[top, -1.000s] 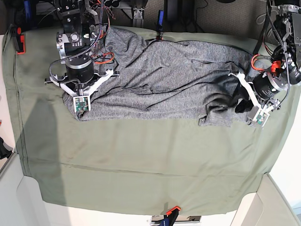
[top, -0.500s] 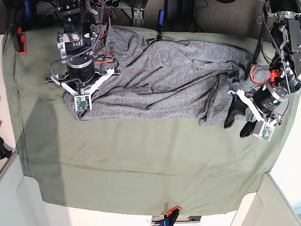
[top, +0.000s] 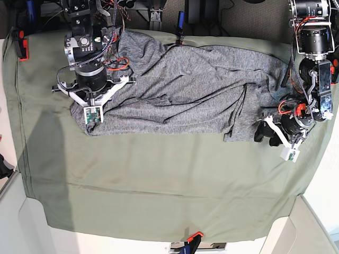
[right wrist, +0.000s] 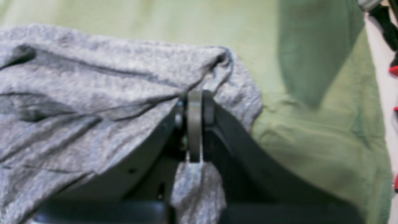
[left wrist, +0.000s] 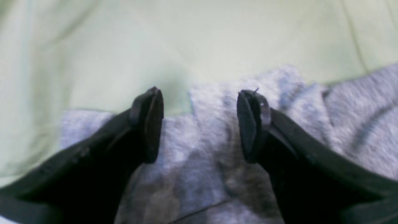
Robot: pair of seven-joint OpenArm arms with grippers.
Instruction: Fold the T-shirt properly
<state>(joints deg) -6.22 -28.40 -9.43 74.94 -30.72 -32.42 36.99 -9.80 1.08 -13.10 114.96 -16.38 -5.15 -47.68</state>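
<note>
The heathered grey T-shirt [top: 185, 90] lies rumpled across the back half of the table, stretched from left to right. In the right wrist view my right gripper [right wrist: 194, 104] is shut on a fold at the T-shirt [right wrist: 93, 90] edge, and a pinch of cloth hangs out below the jaws. In the base view that grip is hidden under the right wrist [top: 90, 84]. My left gripper [top: 266, 135] stands open at the shirt's right end. The left wrist view shows the left gripper [left wrist: 200, 105] with nothing between its black fingers [left wrist: 149, 121], just above the T-shirt [left wrist: 202, 180].
An olive-green cloth sheet [top: 159, 180] covers the whole table and is clamped at the front edge [top: 193, 236], the back [top: 180, 21] and the far left [top: 22, 45]. White side panels [top: 16, 222] flank the table's front corners.
My left gripper has opened and let go of the T-shirt's right end, which now lies flat. That arm's wrist has swung down. The right arm holds still.
</note>
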